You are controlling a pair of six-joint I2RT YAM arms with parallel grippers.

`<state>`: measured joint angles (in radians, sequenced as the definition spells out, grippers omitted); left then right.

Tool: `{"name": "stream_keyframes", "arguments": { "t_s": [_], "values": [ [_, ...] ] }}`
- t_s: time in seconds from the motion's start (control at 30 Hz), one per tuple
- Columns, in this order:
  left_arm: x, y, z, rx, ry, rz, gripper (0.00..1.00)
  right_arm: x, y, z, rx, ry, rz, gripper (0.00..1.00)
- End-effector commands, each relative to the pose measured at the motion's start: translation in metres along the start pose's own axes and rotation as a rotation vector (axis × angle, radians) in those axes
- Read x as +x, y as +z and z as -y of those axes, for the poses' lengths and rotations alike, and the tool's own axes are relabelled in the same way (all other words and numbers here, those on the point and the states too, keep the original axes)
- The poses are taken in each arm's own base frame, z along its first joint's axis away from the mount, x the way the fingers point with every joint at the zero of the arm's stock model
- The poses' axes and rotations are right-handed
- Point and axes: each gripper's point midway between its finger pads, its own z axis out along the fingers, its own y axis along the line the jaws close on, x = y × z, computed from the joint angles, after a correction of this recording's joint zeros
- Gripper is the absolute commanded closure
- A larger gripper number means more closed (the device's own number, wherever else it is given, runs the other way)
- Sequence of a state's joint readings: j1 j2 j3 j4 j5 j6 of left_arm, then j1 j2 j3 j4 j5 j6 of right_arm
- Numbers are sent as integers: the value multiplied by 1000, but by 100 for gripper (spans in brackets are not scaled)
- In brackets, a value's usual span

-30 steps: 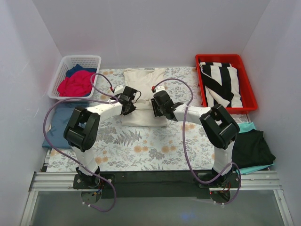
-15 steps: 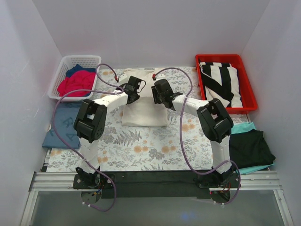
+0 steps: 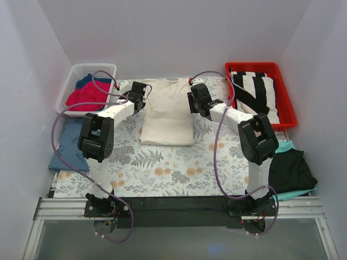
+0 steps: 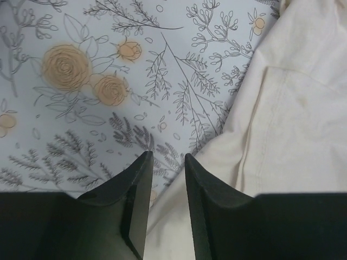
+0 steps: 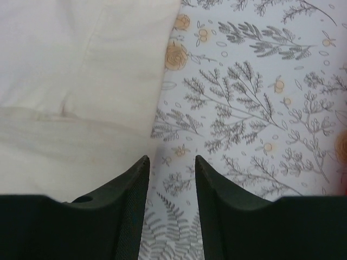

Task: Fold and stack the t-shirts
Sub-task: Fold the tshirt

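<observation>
Cream t-shirt [image 3: 167, 127] partly folded on floral covering [image 3: 162, 168].

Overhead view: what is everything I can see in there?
Cream shirt: one, off-white, back middle.
Basket: one, white, back left.
Red shirt: one, red, in the basket.
Navy shirt: one, dark blue, in the basket.
Blue shirt: one, dusty blue, left edge.
Tray: one, red, back right.
Striped cloth: one, black-and-white, in the tray.
Black shirt: one, black, right edge.
Teal shirt: one, teal, under the black one.
Table cover: one, grey floral, covering the table.
Left gripper: one, black, open, cream shirt's left edge.
Right gripper: one, black, open, its right edge.
</observation>
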<state>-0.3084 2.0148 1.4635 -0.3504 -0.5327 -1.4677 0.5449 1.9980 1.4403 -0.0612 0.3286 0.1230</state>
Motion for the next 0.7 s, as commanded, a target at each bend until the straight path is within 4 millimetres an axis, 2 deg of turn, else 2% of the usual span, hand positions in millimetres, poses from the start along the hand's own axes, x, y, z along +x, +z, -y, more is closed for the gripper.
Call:
{"name": "stream_keyframes", "arguments": {
  "t_s": [0.0, 0.03, 0.07, 0.1, 0.13, 0.17, 0.2, 0.23, 0.27, 0.3, 0.33, 0.4, 0.57, 0.67],
  "values": [
    [-28, -50, -7, 42, -21, 53, 70, -7, -38, -1, -35, 37, 35, 54],
    [-25, -53, -10, 52, -21, 40, 70, -8, -47, -2, -47, 60, 42, 54],
    [-28, -66, -9, 85, -42, 33, 69, -4, -52, -2, -59, 70, 37, 53],
    [-22, -69, -13, 94, -42, 14, 69, -6, -62, -6, -91, 84, 46, 53],
    [-8, -70, -22, 97, -28, -17, 69, 11, -65, -6, -98, 83, 15, 53],
    [-3, -73, -27, 104, -25, -27, 68, 14, -70, -8, -111, 100, 12, 52],
    [-3, -84, -24, 152, -62, -47, 67, 14, -81, -10, -136, 104, 21, 52],
    [15, -84, -35, 159, -53, -93, 67, 28, -84, -10, -141, 103, 1, 51],
    [21, -89, -34, 194, -59, -111, 65, 33, -88, -12, -150, 117, -2, 50],
    [17, -105, -20, 306, -95, -118, 64, 31, -98, -16, -188, 126, 15, 49],
    [43, -104, -35, 315, -75, -166, 64, 43, -99, -19, -209, 129, 12, 47],
    [48, -116, -29, 418, -95, -168, 63, 43, -110, -29, -275, 143, 41, 44],
    [86, -103, -58, 351, -57, -236, 63, 71, -111, -44, -336, 137, 15, 42],
    [93, -104, -66, 346, -61, -243, 63, 83, -112, -50, -357, 134, 7, 42]
  ]
}}
